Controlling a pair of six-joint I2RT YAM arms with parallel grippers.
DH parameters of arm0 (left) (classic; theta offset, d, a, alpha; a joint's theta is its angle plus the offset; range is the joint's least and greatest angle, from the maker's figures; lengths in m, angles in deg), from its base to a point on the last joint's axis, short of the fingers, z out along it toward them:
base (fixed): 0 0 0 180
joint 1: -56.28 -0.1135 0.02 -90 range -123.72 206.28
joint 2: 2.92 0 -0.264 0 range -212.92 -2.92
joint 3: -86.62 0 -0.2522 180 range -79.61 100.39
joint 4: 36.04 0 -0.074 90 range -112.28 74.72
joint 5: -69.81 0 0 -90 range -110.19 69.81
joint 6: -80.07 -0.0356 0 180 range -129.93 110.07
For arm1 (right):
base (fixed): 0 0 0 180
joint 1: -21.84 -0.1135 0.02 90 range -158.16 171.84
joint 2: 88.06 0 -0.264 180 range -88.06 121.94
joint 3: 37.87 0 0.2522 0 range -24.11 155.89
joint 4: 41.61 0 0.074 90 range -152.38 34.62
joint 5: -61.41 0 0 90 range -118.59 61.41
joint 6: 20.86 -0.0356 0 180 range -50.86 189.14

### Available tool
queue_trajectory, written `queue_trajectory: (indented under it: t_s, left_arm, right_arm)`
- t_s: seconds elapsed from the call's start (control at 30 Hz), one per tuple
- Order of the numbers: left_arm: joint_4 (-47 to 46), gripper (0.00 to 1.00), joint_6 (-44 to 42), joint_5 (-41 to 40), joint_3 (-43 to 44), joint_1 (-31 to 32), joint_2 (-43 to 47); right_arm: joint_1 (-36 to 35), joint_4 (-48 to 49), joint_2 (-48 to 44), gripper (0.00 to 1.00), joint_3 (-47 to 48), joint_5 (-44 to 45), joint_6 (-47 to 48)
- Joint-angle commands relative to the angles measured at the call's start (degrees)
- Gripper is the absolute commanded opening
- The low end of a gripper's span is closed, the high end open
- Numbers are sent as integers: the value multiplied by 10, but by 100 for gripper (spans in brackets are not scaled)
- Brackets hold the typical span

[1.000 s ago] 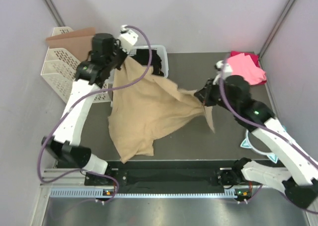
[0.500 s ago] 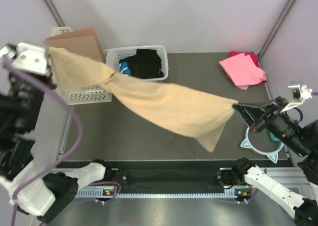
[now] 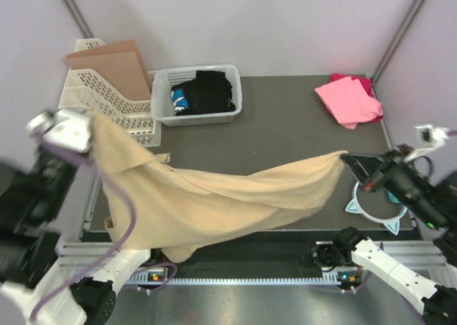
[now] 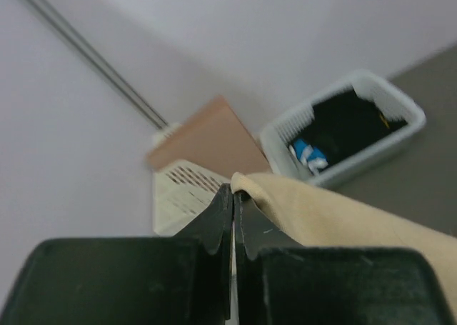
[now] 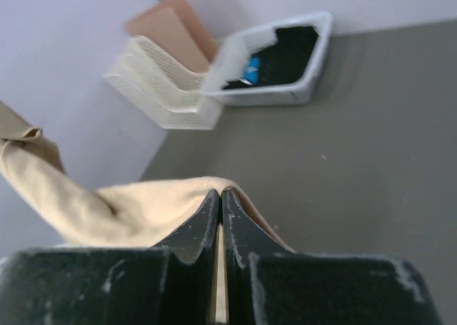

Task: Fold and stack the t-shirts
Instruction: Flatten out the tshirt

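Observation:
The tan t-shirt (image 3: 214, 203) hangs stretched in the air between both arms, sagging over the table's front edge. My left gripper (image 3: 91, 118) is raised high at the left and shut on one corner of it (image 4: 246, 182). At the right, my right gripper (image 3: 345, 156) is shut on the opposite corner (image 5: 214, 186). The cloth drapes away from each pair of fingertips. A folded bright pink t-shirt (image 3: 348, 100) lies at the table's back right on a darker magenta one (image 3: 357, 78).
A white basket (image 3: 201, 114) holding dark clothes stands at the back centre. White file racks (image 3: 107, 100) with a brown cardboard sheet (image 3: 114, 61) stand at the back left. A white ring with teal corners (image 3: 371, 207) lies at the right front.
Both arms have swung the tan t-shirt toward the front of the table. The left gripper came up and forward, and the cloth now sags low instead of stretching diagonally across the middle.

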Motion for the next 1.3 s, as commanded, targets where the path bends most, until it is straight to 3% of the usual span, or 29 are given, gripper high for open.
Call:
queue_trajectory:
  t_s: [0.0, 0.07, 0.17, 0.37, 0.6, 0.67, 0.7, 0.77, 0.8, 0.9, 1.07, 1.2, 1.27]
  left_arm:
    - [-87, 0, 12, 56, -206, -4, -46]
    - [-129, 0, 4, 55, -287, -3, -80]
    - [-199, 0, -11, 48, -340, -3, -159]
    - [-267, 0, -59, 24, -343, 10, -342]
    - [-310, 0, -83, -25, -325, 51, -451]
    - [-309, 0, -82, -25, -330, 55, -460]
    - [-312, 0, -81, -23, -335, 58, -459]
    - [-321, 0, -83, -22, -359, 60, -450]
    - [-329, 0, -86, -22, -367, 61, -446]
    - [-336, 0, -90, -25, -390, 63, -430]
    - [-347, 0, -93, -34, -415, 63, -410]
    - [-350, 0, -90, -37, -423, 63, -404]
    - [-348, 0, -84, -35, -424, 64, -400]
  right_arm:
    - [0, -11, 88, 0, -85, 120, -25]
    - [0, 12, 135, 0, -125, 140, -29]
    - [11, 48, 198, 0, -172, 183, -36]
    - [120, 141, 298, 0, -279, 154, -44]
    - [196, 203, 396, 2, -323, 159, -28]
    - [199, 214, 443, 12, -315, 150, -20]
    - [201, 215, 460, 25, -308, 151, -15]
    - [203, 217, 506, 43, -286, 162, -9]
    - [206, 214, 519, 61, -275, 179, -3]
    - [207, 190, 541, 78, -233, 240, 1]
    - [190, 184, 449, 71, -240, 253, 18]
    - [158, 163, 377, 54, -280, 128, 5]
    - [152, 164, 348, 51, -322, 81, -8]
